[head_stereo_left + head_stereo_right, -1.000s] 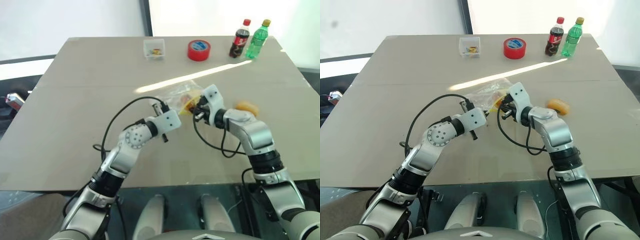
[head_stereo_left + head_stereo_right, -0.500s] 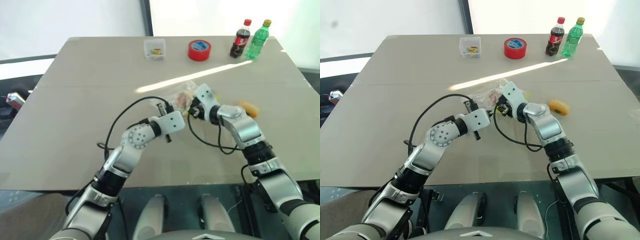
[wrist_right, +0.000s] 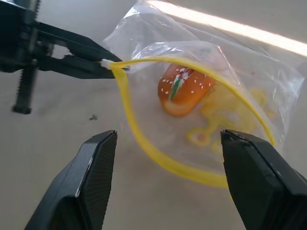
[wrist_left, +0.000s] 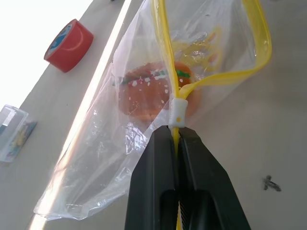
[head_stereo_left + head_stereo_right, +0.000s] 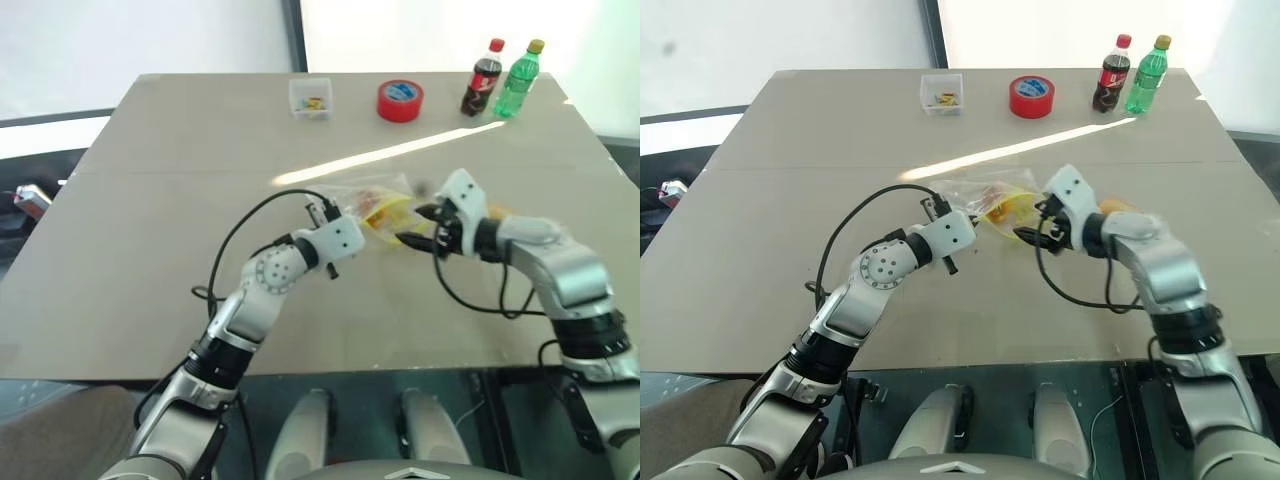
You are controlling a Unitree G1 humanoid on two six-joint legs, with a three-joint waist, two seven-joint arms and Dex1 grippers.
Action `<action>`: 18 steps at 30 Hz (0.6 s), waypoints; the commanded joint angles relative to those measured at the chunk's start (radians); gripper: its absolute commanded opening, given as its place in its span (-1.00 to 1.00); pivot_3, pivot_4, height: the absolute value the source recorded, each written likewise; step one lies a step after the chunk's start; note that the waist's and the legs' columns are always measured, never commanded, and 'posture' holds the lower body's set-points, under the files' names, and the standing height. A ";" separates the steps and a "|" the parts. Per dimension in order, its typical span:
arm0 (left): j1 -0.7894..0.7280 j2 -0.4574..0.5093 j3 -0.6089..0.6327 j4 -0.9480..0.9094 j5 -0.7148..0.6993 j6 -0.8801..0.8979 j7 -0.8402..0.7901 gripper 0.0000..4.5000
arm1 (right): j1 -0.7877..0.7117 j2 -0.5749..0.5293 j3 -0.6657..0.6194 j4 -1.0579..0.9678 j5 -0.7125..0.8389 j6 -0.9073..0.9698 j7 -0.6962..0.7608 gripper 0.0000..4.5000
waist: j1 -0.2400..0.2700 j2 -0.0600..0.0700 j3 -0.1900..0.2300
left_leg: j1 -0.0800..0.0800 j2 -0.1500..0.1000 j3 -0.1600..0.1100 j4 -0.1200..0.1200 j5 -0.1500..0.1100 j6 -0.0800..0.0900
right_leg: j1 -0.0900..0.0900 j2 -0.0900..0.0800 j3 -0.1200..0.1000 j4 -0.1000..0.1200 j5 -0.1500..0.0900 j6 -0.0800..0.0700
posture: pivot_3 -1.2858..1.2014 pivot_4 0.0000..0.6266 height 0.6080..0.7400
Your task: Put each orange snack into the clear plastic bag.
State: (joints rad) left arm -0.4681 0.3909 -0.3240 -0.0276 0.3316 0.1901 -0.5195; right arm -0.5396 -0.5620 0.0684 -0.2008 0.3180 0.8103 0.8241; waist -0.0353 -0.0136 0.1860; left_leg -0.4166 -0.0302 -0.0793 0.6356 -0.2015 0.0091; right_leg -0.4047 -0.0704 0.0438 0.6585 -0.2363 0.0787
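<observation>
Left gripper (image 4: 176, 143) with jaws clamped together on the yellow strip of the clear plastic bag (image 5: 375, 205), lifting that edge so the mouth gapes toward the right gripper (image 3: 163, 143), whose jaws stand wide apart and hold nothing.

Striped orange snack (image 3: 184, 88) already inside the bag, lying near the middle of the table (image 5: 150, 200). Plain orange snack (image 5: 1118, 207) out on the table at about 3 o'clock from the bag, just behind the right wrist.

Likely thin, limp and slippery film for the bag, best held by the stiffer strip, as now. Likely light and rounded for the loose snack, best pinched across its short width.

Smooth tan table. Along its 12 o'clock edge, left to right: small clear box (image 5: 309, 97), red tape roll (image 5: 399, 100), two bottles (image 5: 498, 76). Bright window light behind, one sun streak across the table.
</observation>
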 commanded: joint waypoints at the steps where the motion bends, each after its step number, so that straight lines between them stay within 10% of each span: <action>1: 0.006 -0.003 0.010 -0.025 -0.002 -0.002 0.005 -1.00 | 0.036 -0.118 -0.107 0.031 0.003 -0.038 0.031 0.59 | 0.001 0.000 0.000 | 0.000 0.000 0.000 0.000 0.000 0.000 | 0.000 0.000 0.000 0.000 0.000 0.000 | 0.03 -0.52 1.00; 18: 0.013 -0.012 0.004 -0.018 0.007 -0.003 0.011 -1.00 | -0.187 -0.199 -0.035 0.823 -0.271 -0.548 0.004 0.59 | -0.003 0.000 0.000 | 0.001 0.000 0.007 0.000 0.000 0.000 | 0.001 0.000 0.001 -0.001 0.000 0.000 | 0.03 -0.52 1.00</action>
State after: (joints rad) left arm -0.4472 0.3808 -0.3246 -0.0260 0.3320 0.1918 -0.5184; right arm -0.6934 -0.7603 0.0361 0.6020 0.0592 0.3020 0.8369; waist -0.0386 -0.0137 0.1861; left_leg -0.4160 -0.0299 -0.0726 0.6360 -0.2015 0.0092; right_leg -0.4041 -0.0703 0.0446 0.6579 -0.2362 0.0788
